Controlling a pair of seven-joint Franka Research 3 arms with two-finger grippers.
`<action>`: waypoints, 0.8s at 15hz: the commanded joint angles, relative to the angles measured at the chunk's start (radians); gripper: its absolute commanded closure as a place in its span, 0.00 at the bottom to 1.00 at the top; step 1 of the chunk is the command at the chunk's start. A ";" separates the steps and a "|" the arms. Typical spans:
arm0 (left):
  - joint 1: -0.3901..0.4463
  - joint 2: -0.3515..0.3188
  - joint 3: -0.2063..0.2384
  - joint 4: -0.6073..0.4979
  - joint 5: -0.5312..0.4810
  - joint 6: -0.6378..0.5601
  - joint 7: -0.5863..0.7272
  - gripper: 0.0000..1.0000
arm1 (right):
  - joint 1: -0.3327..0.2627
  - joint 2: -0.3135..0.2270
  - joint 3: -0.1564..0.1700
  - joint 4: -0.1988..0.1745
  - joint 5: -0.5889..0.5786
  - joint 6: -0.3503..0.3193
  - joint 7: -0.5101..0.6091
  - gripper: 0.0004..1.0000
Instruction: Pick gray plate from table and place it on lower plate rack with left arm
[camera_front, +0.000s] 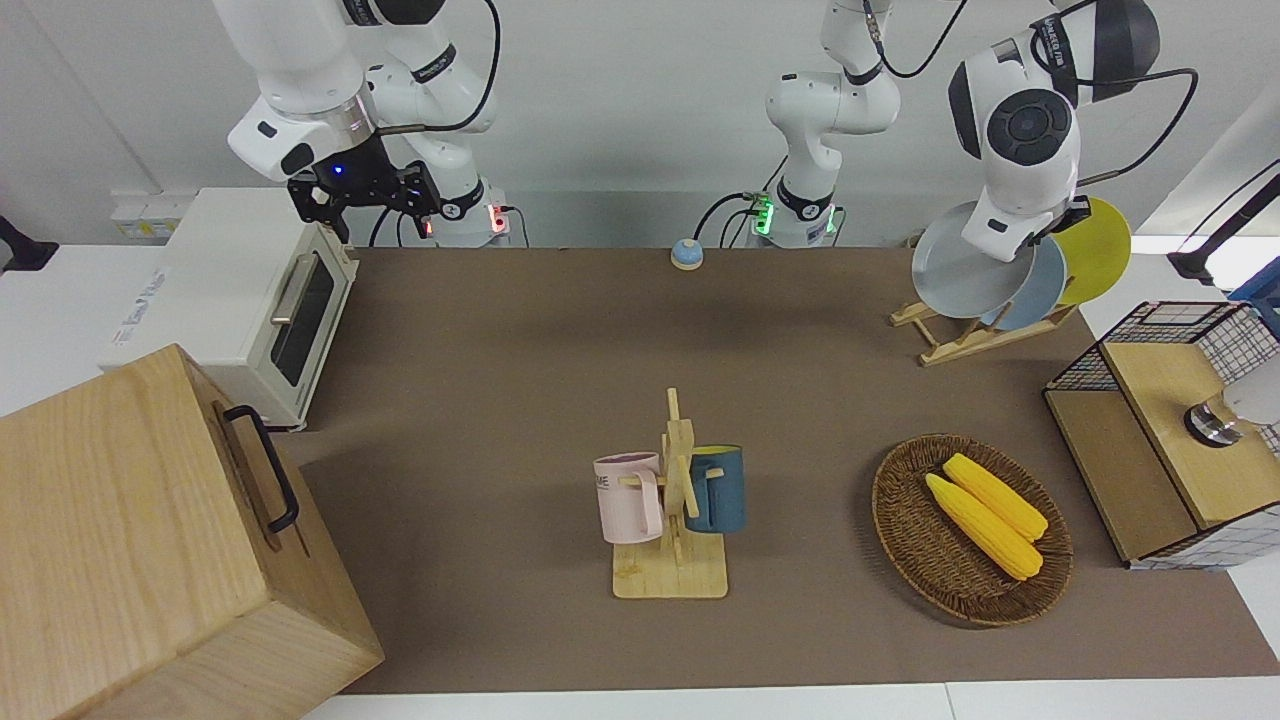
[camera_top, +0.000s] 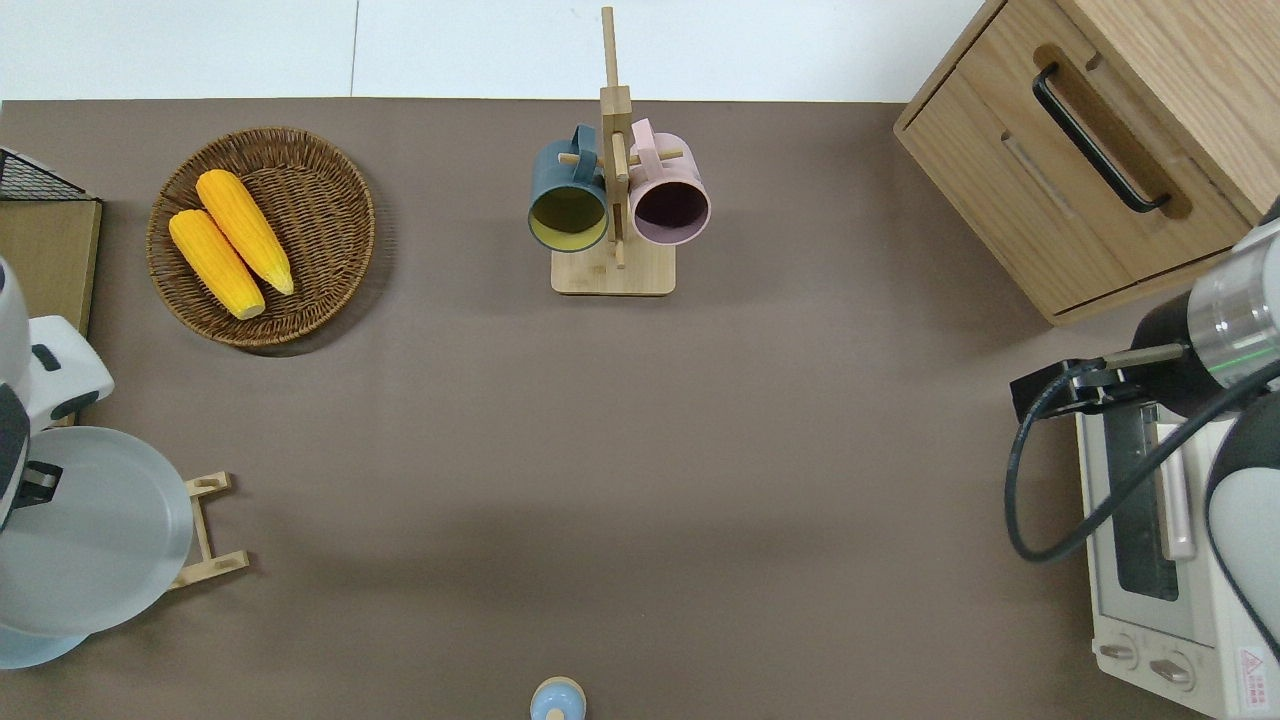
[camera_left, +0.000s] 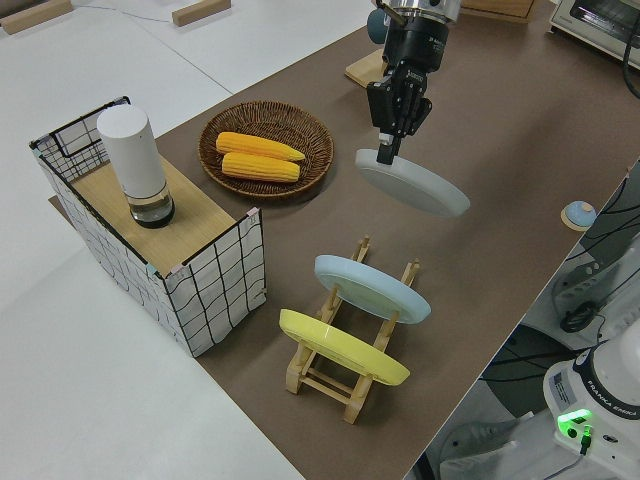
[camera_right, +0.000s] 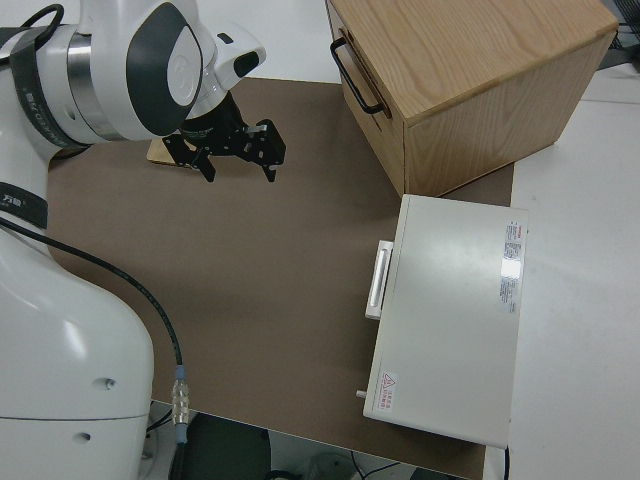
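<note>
White toaster oven end first: we see the right arm parked, right gripper with fingers spread, holding nothing. Mid-table we note a wooden mug stand carrying two mugs. Toward the left arm's end, the left gripper pinches the rim of the gray plate, which is tilted and up in the air over the lower plate rack, not touching it. We see the light blue plate and yellow plate slotted in that rack.
</note>
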 joint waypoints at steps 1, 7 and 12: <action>-0.014 0.019 0.004 -0.009 0.103 -0.019 -0.062 1.00 | -0.023 -0.002 0.021 0.007 -0.006 -0.011 0.012 0.02; -0.020 0.036 0.002 -0.107 0.182 0.021 -0.247 1.00 | -0.023 -0.002 0.020 0.006 -0.006 -0.011 0.012 0.02; -0.060 0.093 -0.004 -0.136 0.182 0.021 -0.382 1.00 | -0.023 -0.002 0.021 0.006 -0.006 -0.011 0.012 0.02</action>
